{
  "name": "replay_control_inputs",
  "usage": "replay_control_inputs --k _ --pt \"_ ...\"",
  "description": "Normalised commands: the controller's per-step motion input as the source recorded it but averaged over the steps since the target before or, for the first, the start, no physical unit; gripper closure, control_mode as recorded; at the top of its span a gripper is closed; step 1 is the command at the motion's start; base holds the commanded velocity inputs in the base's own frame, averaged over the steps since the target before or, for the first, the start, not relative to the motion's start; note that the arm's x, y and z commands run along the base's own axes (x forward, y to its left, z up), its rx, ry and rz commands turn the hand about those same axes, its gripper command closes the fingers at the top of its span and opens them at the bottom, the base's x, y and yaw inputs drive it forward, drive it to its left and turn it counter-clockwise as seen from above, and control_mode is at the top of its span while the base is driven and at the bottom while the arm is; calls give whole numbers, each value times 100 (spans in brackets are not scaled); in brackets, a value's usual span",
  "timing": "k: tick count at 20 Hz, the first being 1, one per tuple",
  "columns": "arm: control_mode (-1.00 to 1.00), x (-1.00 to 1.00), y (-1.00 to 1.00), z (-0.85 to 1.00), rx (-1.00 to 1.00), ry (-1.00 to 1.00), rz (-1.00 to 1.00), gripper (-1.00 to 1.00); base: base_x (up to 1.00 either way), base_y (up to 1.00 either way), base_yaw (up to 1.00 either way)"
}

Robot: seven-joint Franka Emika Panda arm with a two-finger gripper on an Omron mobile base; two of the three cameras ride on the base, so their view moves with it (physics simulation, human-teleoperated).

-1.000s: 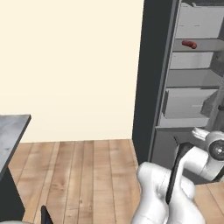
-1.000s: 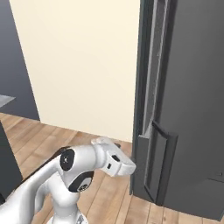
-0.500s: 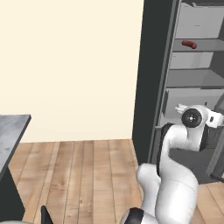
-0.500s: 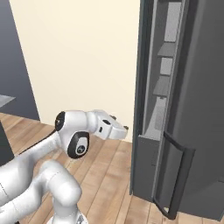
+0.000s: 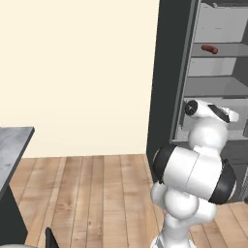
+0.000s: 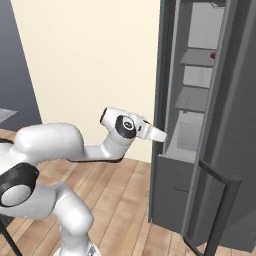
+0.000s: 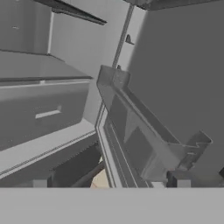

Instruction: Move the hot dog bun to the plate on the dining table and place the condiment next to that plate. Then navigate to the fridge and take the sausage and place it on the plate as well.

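Note:
The fridge (image 5: 167, 72) stands open in front of me, its door (image 6: 235, 130) swung out to the right. On an upper shelf lies the reddish-brown sausage (image 5: 209, 48), half hidden behind the door edge as sausage (image 6: 213, 55) from the right. My gripper (image 6: 161, 135) is open and empty at the fridge's opening, well below the sausage's shelf, level with the lower shelves; gripper (image 5: 231, 116). Over the gripper (image 7: 109, 181), the pale shelves and the door bins (image 7: 144, 131) are close. The hot dog bun, plate and condiment are out of view. A corner of the dining table (image 5: 14, 143) is at the left.
A cream wall (image 5: 77, 72) runs left of the fridge, over wooden floor (image 5: 97, 193). The fridge's drawers (image 7: 39, 111) sit below the shelves. The open door (image 6: 220, 200) with its long handle stands close on the right of the arm.
The arm has risen from low by the base and swung its hand up to the fridge's opening. In the right base view more of the fridge's inside now shows.

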Motion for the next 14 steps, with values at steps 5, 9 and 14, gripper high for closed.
replay_control_inputs --k 5,9,14 --pt "-100 53 -100 -50 -2 11 -14 -100 0 0 0" --pt "-100 28 -99 -21 -8 5 -14 -100 0 0 0" --pt "-100 30 -100 0 -10 6 -17 -100 0 0 0"
